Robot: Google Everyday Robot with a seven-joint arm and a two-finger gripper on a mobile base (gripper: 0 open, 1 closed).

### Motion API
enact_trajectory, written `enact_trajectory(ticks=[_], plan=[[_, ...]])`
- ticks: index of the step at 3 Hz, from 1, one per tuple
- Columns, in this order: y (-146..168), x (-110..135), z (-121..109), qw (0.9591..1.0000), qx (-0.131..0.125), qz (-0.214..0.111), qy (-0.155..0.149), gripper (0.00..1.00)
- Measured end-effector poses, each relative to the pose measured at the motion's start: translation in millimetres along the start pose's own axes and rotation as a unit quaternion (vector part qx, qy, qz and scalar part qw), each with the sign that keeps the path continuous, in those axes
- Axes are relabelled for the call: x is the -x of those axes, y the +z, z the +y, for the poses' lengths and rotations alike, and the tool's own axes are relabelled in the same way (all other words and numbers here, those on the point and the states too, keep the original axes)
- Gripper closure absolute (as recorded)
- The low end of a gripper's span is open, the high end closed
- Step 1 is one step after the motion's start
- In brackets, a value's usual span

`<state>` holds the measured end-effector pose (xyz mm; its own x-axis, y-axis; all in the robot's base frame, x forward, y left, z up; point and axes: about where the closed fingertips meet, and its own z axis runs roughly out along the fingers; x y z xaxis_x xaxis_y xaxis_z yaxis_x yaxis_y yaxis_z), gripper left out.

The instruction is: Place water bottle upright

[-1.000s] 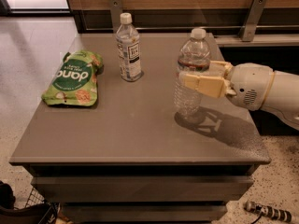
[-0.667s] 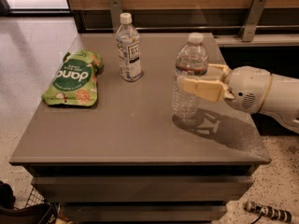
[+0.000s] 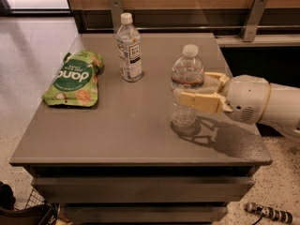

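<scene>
Nearest me on the grey table (image 3: 117, 139), the gripper (image 3: 193, 88) reaches in from the right with its tan fingers (image 3: 199, 102) closed on the water bottle (image 3: 186, 69) at mid-body. The cap is up and the base is at the tabletop, a side grip that keeps it vertical, I'd say. Further back lies the green snack bag (image 3: 72, 78), and beyond it stands the taller labelled bottle (image 3: 129, 48), both well apart and unlikely to get knocked.

Gripper (image 3: 188, 89), clasped on the water bottle (image 3: 183, 112) at right of centre, far finger (image 3: 213, 77) partly hidden behind it; arm (image 3: 269, 102) cut off by the right edge; labelled bottle (image 3: 129, 50) print too small to read.
</scene>
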<state>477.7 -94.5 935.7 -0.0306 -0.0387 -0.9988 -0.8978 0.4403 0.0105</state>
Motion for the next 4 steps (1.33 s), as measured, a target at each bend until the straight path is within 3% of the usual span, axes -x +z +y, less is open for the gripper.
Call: enact_trajectory(ticks=[2,3,4], plan=[[-6,-22,9,0.9999,0.010,0.008,-0.010,1.00],[-15,-41,6,0.9999,-0.004,-0.011,-0.006,1.00],[-16,-38,6,0.9999,-0.004,-0.011,-0.006,1.00]])
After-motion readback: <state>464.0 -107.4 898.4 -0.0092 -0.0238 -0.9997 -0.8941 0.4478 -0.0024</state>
